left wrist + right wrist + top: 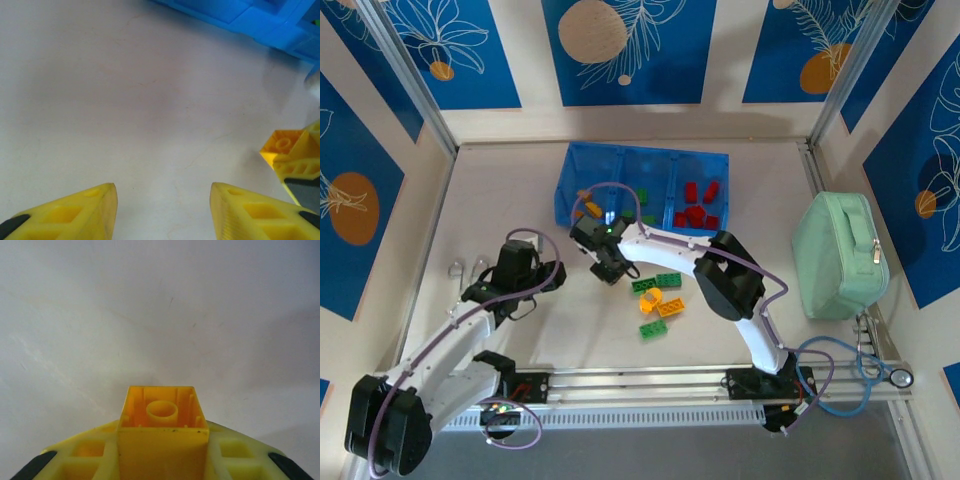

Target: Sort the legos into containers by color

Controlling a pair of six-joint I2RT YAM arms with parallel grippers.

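My right gripper (162,445) is shut on a yellow lego (161,407), whose hollow underside faces the camera, just above the bare table. From above, that gripper (610,266) sits just in front of the blue bin (578,160) with its three containers. Orange legos (588,206) lie in the left one, green (642,197) in the middle and red (700,206) in the right. Several loose green, yellow and orange legos (658,300) lie right of the gripper. My left gripper (163,195) stands open over bare table, left of the held lego (286,144).
A mint-green pouch (840,255) stands at the table's right edge. Metal frame posts rise at the back corners, and a rail (650,378) runs along the near edge between the arm bases. Cables loop beside the right base.
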